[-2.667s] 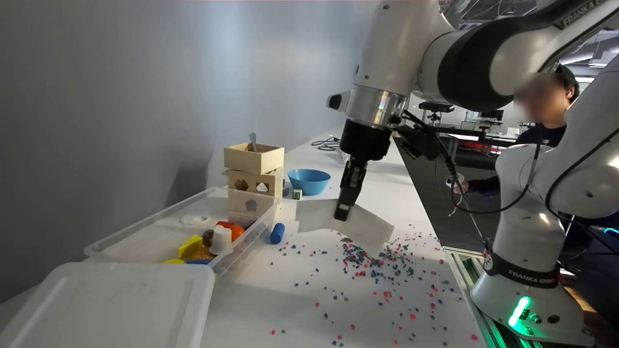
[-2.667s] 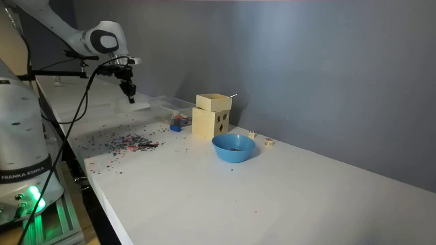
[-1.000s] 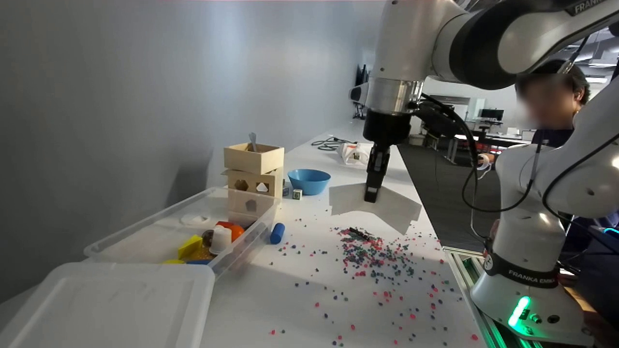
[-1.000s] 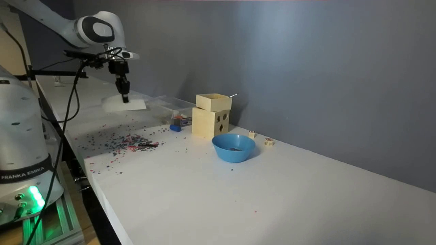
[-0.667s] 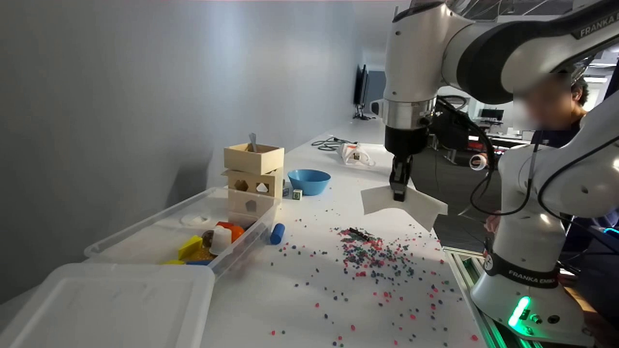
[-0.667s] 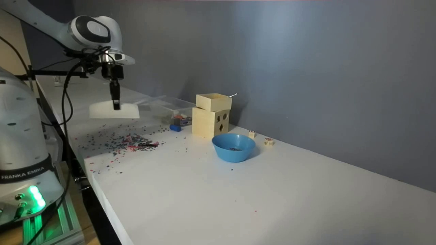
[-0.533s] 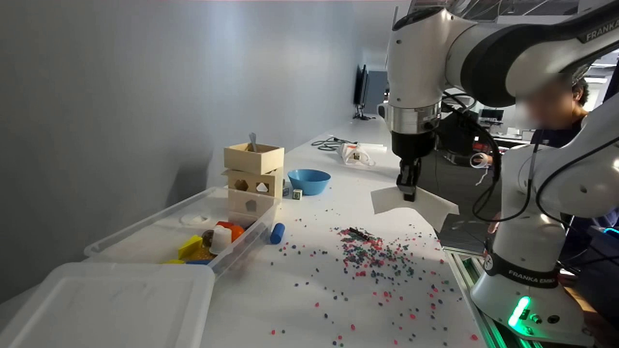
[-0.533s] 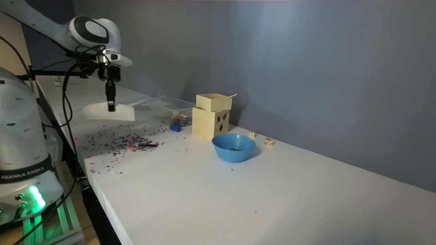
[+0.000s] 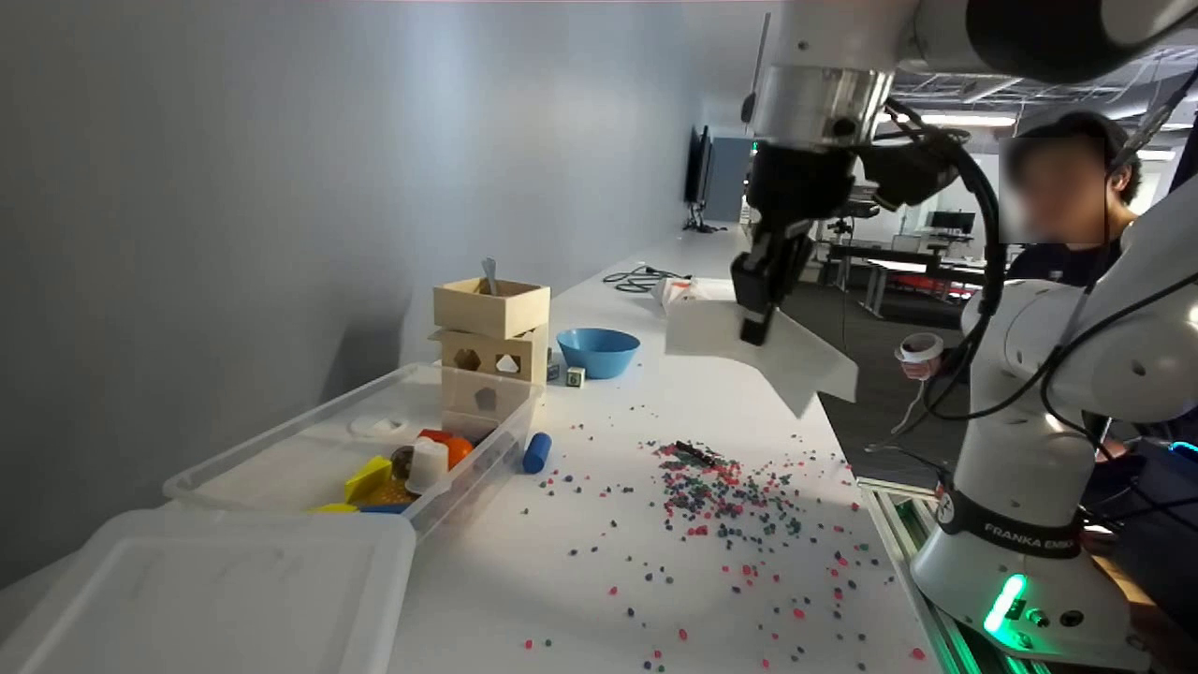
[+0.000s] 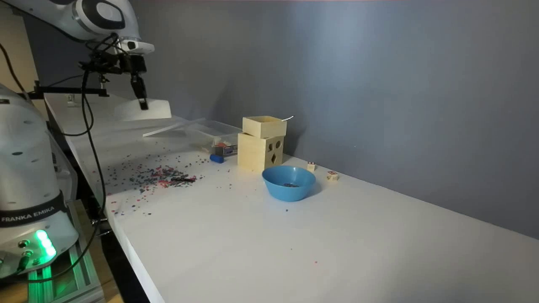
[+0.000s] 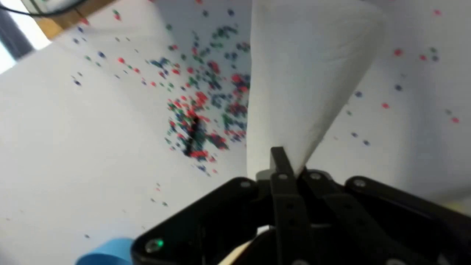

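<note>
My gripper (image 9: 754, 328) is shut on a thin white sheet (image 9: 810, 365), which bends and hangs from the fingertips above the table. In the wrist view the gripper (image 11: 294, 167) pinches the sheet (image 11: 294, 73) at its near, pointed end. It also shows in an exterior view (image 10: 158, 110), raised off the table. Many small red, blue and green bits (image 9: 725, 491) lie scattered below; the sheet hides some in the wrist view. A short black piece (image 11: 192, 136) lies among them. A blue bowl (image 10: 289, 185) stands apart with some dark bits inside.
A clear bin (image 9: 281, 431) with toy blocks stands by the wall, its lid (image 9: 206, 590) in front. A wooden box stack (image 10: 260, 149), a blue cylinder (image 9: 536, 452) and small cubes (image 10: 332, 175) are near. A white bag (image 9: 683, 290) lies farther along. A person (image 9: 1067, 253) stands behind the arm.
The gripper first carried the sheet sideways, away from the wall towards the table's edge, then rose with it in the last half second. The sheet now hangs higher. The bits look unchanged.
</note>
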Tool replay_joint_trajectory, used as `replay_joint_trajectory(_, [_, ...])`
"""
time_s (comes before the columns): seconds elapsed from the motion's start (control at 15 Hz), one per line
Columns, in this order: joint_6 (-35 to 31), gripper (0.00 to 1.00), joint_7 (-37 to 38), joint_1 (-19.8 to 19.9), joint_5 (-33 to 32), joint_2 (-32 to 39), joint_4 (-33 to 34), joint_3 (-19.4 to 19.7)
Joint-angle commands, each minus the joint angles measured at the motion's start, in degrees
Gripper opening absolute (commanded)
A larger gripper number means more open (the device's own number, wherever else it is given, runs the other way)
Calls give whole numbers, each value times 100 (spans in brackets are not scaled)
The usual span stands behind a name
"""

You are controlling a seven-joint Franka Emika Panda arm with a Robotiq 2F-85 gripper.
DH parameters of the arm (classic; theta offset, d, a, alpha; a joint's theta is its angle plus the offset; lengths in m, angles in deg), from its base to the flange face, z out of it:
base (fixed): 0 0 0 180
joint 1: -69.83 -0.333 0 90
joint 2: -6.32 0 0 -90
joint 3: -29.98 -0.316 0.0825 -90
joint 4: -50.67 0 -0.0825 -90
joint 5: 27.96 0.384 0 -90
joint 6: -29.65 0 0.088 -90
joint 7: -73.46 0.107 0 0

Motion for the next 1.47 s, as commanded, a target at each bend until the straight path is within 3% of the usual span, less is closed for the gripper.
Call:
replay_joint_trajectory(0.0, [-1384, 0, -71, 72, -243, 994, 737, -182])
replay_joint_trajectory(0.2, [-2443, 0, -446, -225, -72, 1857, 1070, -260])
replay_joint_trajectory(0.33, [-2595, 0, -535, -441, -21, 2276, 1241, -373])
replay_joint_trajectory(0.73, [-2470, 0, -522, -1094, 63, 2828, 1455, -538])
replay_joint_trajectory(1.07, [-2524, 0, -364, -1090, -91, 2741, 1333, -448])
replay_joint_trajectory(1.4, [-2460, 0, 933, -1232, 4, 3205, 1368, -704])
